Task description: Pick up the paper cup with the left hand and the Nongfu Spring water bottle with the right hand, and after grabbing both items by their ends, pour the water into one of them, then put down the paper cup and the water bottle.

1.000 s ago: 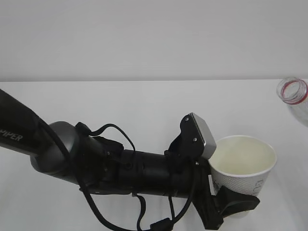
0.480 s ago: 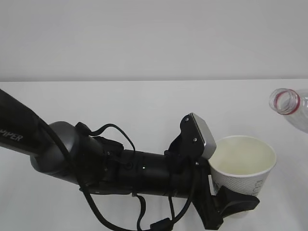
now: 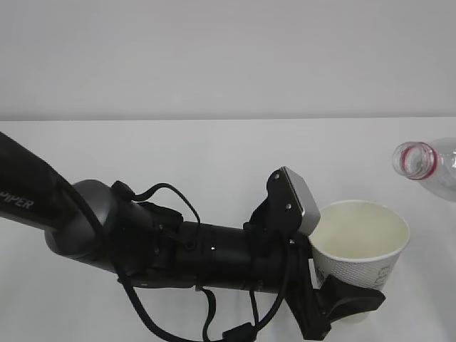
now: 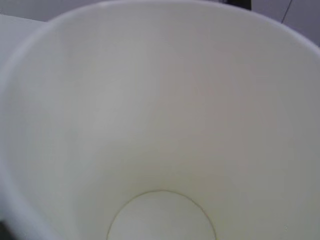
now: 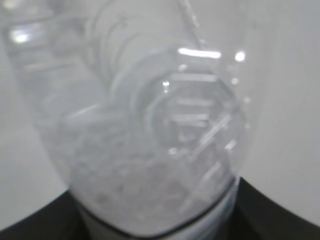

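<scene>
Our left hand (image 3: 340,303) has its black fingers (image 3: 353,298) clamped on the lower wall of the paper cup (image 3: 362,246), holding it upright above the white table (image 3: 214,157), its cream inside dry. Our right hand's fingers grip the base of the Nongfu Spring water bottle (image 5: 145,130). In the exterior view its open red-ringed mouth (image 3: 415,159) sits tilted, up and right of the cup, apart from the rim.

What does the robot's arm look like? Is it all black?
Mostly black. The left arm is thick and round, with white letters spelling PIPER on it. Thin black cables loop around it. Near its gripper sits a block with a grey top. The right arm is out of the exterior view.
</scene>
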Robot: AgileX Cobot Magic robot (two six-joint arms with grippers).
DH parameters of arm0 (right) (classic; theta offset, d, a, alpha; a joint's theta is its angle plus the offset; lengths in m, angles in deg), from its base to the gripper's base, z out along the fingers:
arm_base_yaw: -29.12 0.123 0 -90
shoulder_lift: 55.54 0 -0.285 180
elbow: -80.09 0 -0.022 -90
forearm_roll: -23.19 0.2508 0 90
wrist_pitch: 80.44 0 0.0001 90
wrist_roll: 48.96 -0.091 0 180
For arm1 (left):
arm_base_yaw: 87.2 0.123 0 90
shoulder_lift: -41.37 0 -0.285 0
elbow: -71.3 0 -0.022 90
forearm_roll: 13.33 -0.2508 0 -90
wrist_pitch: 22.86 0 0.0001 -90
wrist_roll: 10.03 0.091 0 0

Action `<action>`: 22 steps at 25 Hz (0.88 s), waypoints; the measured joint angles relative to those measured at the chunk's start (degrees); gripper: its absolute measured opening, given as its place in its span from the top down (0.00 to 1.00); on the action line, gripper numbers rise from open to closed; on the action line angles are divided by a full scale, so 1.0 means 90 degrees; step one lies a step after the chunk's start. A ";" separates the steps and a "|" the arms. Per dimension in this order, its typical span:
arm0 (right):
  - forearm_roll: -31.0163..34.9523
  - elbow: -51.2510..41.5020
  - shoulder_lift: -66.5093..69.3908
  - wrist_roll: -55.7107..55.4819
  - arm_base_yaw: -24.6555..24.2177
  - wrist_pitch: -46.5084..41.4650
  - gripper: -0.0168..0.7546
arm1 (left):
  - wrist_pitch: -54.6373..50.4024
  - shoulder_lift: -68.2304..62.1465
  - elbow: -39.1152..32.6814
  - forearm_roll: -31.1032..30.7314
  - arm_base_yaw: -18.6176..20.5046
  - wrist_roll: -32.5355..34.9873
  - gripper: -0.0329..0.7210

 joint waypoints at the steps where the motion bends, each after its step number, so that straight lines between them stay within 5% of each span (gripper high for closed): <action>1: 0.0000 0.0000 0.0000 0.0048 0.0000 0.0000 0.46 | 0.0000 0.0000 0.0000 0.0000 0.0000 0.0000 0.23; 22: 0.0000 0.0000 0.0000 0.0633 0.0000 0.0000 0.46 | 0.0046 0.0000 0.0000 0.0000 0.0000 0.0000 0.23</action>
